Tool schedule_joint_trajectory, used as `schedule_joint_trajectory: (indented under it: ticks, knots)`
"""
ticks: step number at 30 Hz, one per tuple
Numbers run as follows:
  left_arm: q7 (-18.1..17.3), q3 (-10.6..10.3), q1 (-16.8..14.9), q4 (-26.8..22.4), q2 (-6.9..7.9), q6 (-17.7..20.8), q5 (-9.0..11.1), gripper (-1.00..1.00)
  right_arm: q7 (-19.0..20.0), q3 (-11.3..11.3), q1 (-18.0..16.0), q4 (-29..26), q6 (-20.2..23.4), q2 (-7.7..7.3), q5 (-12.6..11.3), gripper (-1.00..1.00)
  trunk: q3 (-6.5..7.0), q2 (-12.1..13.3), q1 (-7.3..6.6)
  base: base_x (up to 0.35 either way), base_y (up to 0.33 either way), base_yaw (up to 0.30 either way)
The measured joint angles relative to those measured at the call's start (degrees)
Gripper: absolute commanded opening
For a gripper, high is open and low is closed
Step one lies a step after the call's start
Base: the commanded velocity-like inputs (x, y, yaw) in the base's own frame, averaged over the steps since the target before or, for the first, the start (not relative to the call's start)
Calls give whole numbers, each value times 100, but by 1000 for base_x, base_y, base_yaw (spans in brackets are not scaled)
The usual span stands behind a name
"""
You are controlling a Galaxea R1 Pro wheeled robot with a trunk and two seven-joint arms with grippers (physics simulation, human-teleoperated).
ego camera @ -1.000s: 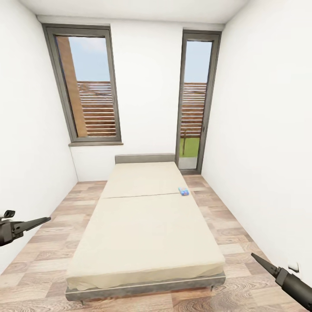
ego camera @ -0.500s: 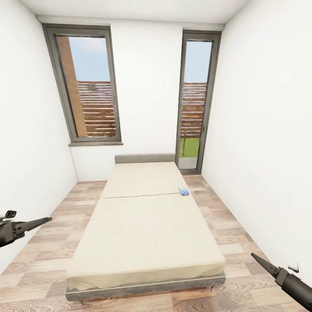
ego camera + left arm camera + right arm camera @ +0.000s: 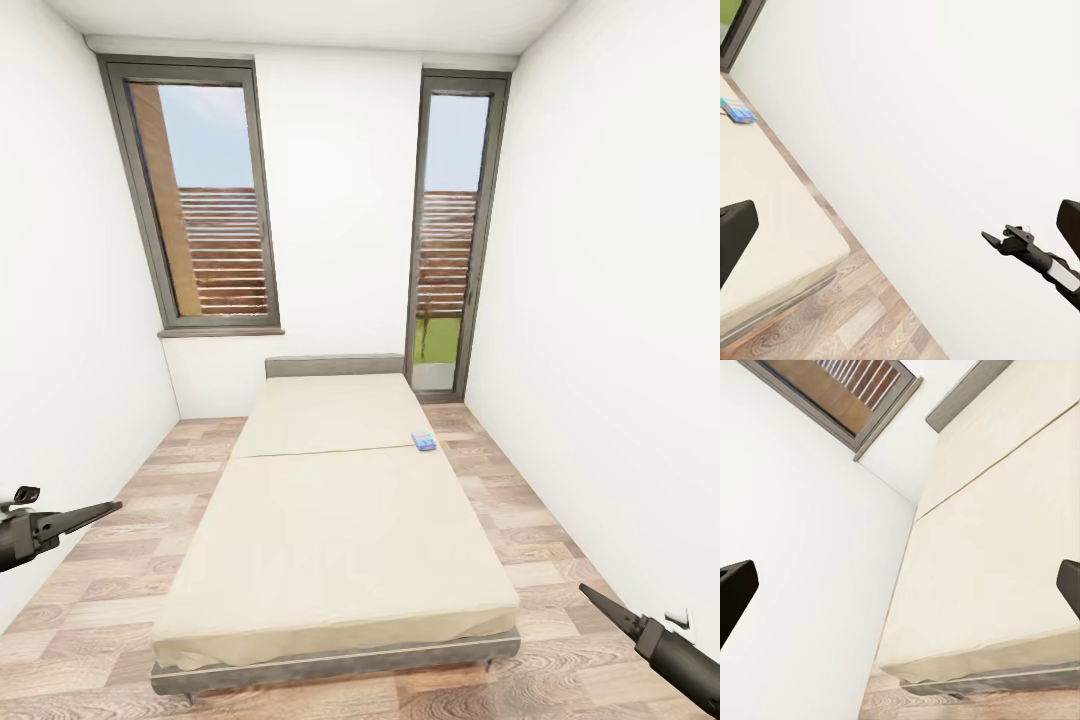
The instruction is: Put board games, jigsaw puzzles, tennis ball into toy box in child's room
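White walls and plank floor sit as they did a second ago; nothing has shifted. Left pincer (image 3: 95,512) and right pincer (image 3: 598,600) hang spread and empty at the bed's (image 3: 330,540) foot; the blue game box (image 3: 424,441) lies far up near its right edge, unreached.

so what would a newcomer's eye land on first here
Probably the big beige bed running down the middle of the room, with one small blue board game lying near its right edge by the pillow end. Behind it, two tall dark-framed windows break the white back wall.
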Motion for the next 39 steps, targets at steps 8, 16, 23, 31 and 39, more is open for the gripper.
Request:
schedule_joint_trajectory:
  ticks: [8, 16, 23, 31, 39]
  knots:
    - [0, 1, 2, 1, 0, 0, 3, 100, 0, 5, -1, -25, 4, 1, 6, 100, 0, 0, 0, 0, -170, 94]
    - [1, 1, 2, 1, -3, 0, 3, 100, 4, -2, -1, -29, 5, 1, 4, 100, -1, 0, 0, 0, -248, 223]
    - [0, 0, 0, 0, -4, 0, 2, 100, 14, -7, 0, -26, 5, 0, -4, 100, -2, 0, 0, 0, -96, 76]
    - [0, 0, 0, 0, -7, 0, 7, 100, 17, -1, 0, -28, 5, 0, -2, 100, -2, 0, 0, 0, -19, 12]
    - [0, 0, 0, 4, -6, 0, 5, 100, 16, 2, 0, -27, 5, 0, 4, 100, -2, 0, -1, 52, -136, 2]
